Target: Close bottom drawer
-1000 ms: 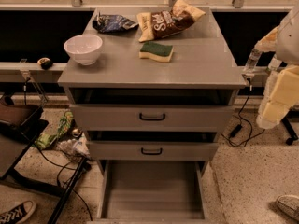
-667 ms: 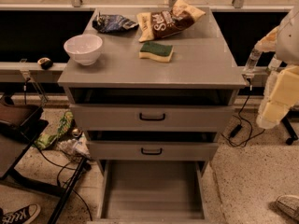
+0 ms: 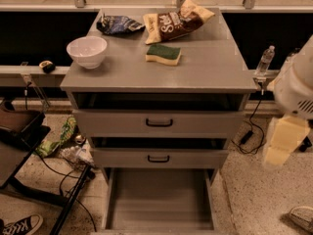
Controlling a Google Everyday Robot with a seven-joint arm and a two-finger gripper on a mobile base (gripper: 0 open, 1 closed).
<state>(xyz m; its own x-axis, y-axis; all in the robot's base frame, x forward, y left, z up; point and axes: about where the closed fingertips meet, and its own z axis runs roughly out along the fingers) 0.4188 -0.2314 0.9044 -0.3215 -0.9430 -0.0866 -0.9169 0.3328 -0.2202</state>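
Gaping bottom drawer [image 3: 159,199] | gripper [image 3: 285,141] right of cabinet [image 3: 210,70] | bowl [image 3: 87,51], sponge [image 3: 163,54] on top

My smooth cream plastic hand [image 3: 284,143] hangs right of the matt grey cabinet; the bowl [image 3: 87,51] looks glossy.

The single arm [image 3: 299,84] shows at the right edge of the view as a bulky white rounded segment, close to the camera. Below it hangs the pincer [image 3: 283,141], a pale cream block pointing downward and slightly leftward, held free in the air at the right side
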